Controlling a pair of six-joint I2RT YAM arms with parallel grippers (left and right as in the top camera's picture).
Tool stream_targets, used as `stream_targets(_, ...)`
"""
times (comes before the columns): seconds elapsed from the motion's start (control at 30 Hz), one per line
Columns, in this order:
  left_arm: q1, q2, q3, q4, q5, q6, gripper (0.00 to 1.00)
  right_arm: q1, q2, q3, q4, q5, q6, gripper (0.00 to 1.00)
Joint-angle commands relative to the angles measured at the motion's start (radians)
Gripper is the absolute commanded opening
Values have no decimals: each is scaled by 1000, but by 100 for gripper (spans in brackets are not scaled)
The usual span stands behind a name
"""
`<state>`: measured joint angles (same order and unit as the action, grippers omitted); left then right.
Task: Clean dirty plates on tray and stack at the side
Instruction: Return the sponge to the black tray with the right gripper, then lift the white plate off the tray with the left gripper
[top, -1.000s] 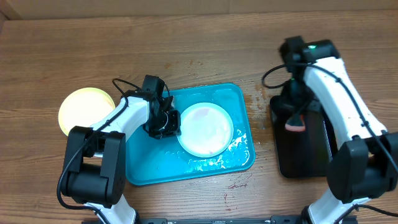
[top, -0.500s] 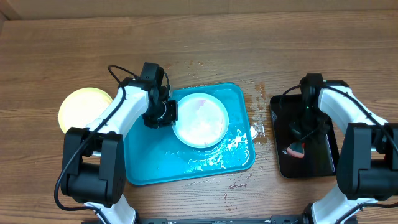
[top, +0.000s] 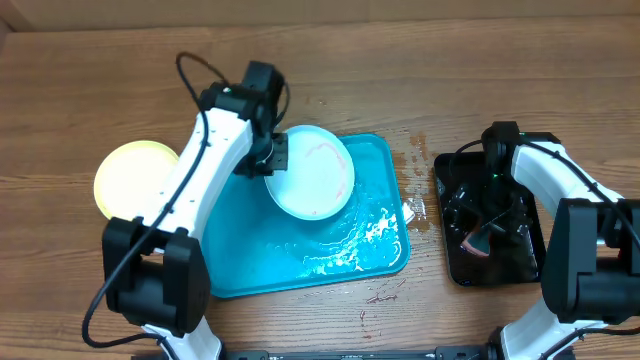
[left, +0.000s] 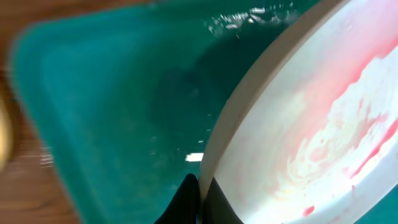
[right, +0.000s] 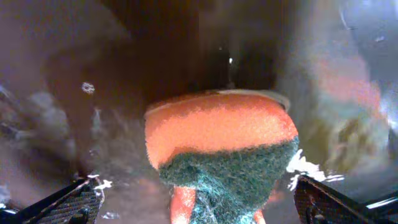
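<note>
Left gripper (top: 272, 160) pinched rim of red-smeared plate (top: 312, 172), tilted over far edge of tray (top: 240, 262). Right gripper (right: 199, 208) spread wide over sponge (right: 217, 130) in black tray (top: 520, 268), nothing gripped. Risk: thin hold on wet rim. Scrubbing push could twist plate loose onto tabletop (top: 400, 60).

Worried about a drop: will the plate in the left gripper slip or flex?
Probably slippery: the plate has wet-looking red smears, above a puddled tray. Likely stiff: the left gripper pinches one edge; the rim looks unbent.
</note>
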<state>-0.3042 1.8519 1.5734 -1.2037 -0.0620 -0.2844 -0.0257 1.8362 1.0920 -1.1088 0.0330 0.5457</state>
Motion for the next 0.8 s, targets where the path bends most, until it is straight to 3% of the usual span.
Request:
stream_targets(0.0,-64,10,99,-52,-269,0,4,-1,-9,-6,8,4,4,100)
stream_targets(0.37,-204,10,145,-133,-669,-113,4,-1,-9,-6,8,-2,3,100)
stream_targets(0.57,-276,10,145,-150,-774,-118,4,-1,-9,-6,7,-2,3,100)
stream_targets(0.77,-364,10,145,-259,-968,-256,4,-1,-9,-6,8,-2,3,100)
